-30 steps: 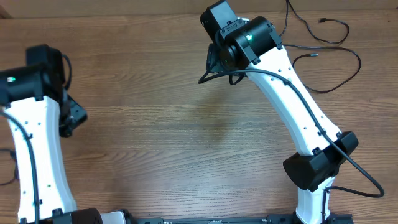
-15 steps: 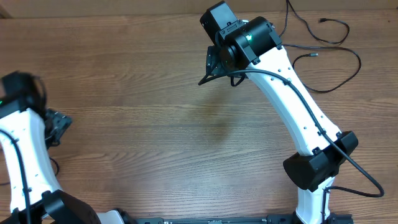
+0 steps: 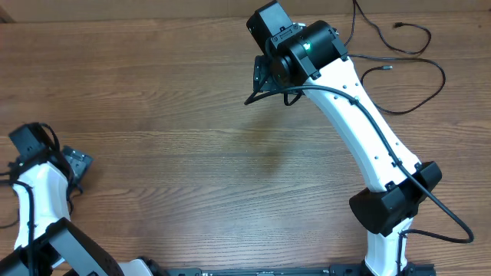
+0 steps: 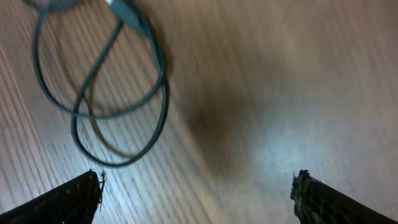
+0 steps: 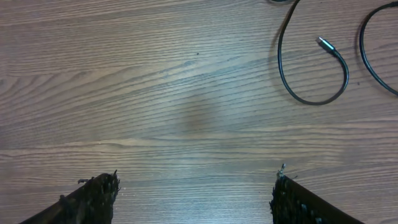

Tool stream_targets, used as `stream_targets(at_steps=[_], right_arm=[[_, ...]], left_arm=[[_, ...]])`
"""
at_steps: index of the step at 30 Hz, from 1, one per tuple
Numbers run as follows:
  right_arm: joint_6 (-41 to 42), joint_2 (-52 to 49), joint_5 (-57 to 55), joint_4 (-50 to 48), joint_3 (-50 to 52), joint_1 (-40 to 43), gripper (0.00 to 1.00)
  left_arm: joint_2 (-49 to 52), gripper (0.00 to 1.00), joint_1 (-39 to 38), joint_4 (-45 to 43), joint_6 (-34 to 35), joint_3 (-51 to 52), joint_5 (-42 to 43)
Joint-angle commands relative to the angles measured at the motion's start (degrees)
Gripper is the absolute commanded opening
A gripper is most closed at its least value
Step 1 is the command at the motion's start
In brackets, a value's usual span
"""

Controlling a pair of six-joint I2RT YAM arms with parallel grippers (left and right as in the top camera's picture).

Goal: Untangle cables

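Wooden table (image 3: pixel 169 100): the overhead view takes in only part of it. My right arm (image 3: pixel 360 123) reaches toward its far edge; my left arm (image 3: pixel 38 192) sits at the near left corner. Thin black cables (image 3: pixel 443 79) lie in loose curves at the far right, with nothing touching them.

Only the left wrist view, which is blurred, shows a dark looped cable (image 4: pixel 165 93) ahead of my left gripper (image 4: pixel 198 193). Its fingers are spread and empty.

My right gripper (image 5: pixel 194 193) is likewise spread over bare wood. A plug-ended cable (image 5: pixel 281 62) lies ahead to the right.
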State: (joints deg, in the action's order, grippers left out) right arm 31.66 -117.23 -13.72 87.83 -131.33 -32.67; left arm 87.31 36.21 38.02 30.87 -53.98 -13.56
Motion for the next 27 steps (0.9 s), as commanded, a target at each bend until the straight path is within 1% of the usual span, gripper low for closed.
stream_targets(at_steps=[1, 5, 11, 14, 20, 23, 27], right_arm=[[-0.2, 0.3, -0.1, -0.4, 0.2, -0.1, 0.79], [-0.2, 0.3, 0.0, -0.1, 0.2, -0.1, 0.8], [-0.3, 0.3, 1.4, -0.1, 0.2, -0.1, 0.8], [-0.5, 0.3, 1.4, 0.0, 0.2, -0.1, 0.8], [-0.4, 0.3, 1.4, 0.4, 0.2, -0.1, 0.8], [-0.4, 0.3, 1.4, 0.4, 0.2, -0.1, 0.8], [-0.5, 0.3, 1.4, 0.6, 0.2, -0.1, 0.8]], left_arm=[[0.2, 1.0, 0.0, -5.4, -4.7, 5.4, 0.3], [1.4, 1.0, 0.0, -8.6, -10.3, 7.4, 0.0], [5.4, 1.0, 0.0, -9.6, -11.6, 7.2, -1.0], [7.8, 0.99, 0.0, -7.8, -11.6, 5.6, -1.6], [10.8, 1.0, 0.3, -0.3, -11.7, -2.8, -2.4], [10.8, 1.0, 0.3, 0.5, -13.5, -4.7, -2.1], [11.1, 0.99, 0.5, -1.0, -14.6, -4.7, 0.7]])
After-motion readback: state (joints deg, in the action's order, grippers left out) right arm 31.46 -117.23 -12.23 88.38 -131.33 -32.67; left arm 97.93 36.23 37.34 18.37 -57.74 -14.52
